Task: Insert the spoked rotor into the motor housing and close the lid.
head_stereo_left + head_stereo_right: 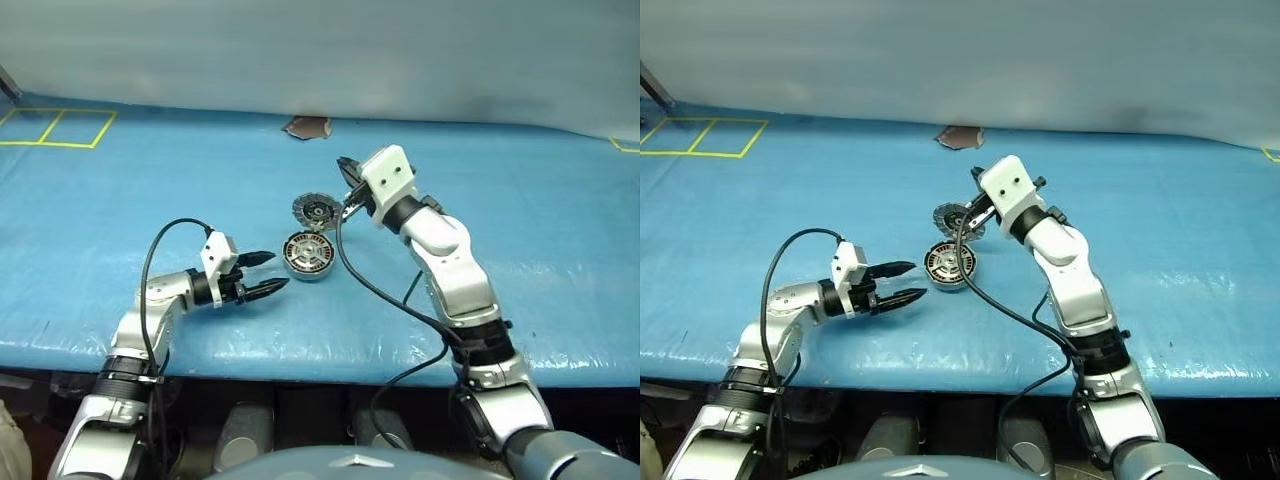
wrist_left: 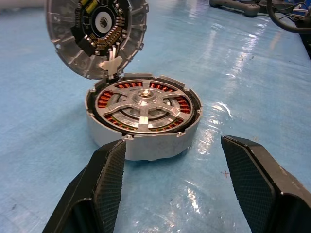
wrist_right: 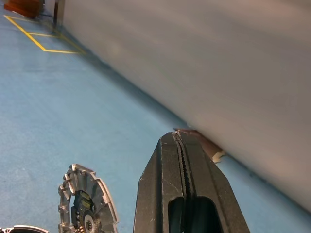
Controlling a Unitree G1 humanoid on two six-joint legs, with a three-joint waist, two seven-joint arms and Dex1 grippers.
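Note:
The motor housing (image 1: 307,256) stands on the blue table (image 1: 520,230), a short silver cup with copper windings. The spoked rotor (image 2: 142,105) lies inside it, level with the rim. The lid (image 1: 316,210) stands upright at the housing's far edge, its ribbed face with the dark hub (image 2: 99,29) turned toward me. My left gripper (image 1: 268,272) is open just left of the housing and pointing at it, its fingers (image 2: 104,187) empty. My right gripper (image 1: 346,165) is shut on nothing, raised above and to the right of the lid (image 3: 85,208).
Yellow tape lines (image 1: 60,128) mark the far left of the table. A brown patch (image 1: 307,127) sits at the back edge under the grey wall (image 1: 320,50). A black cable (image 1: 365,285) hangs from the right arm near the housing. The table's front edge (image 1: 300,375) runs below both arms.

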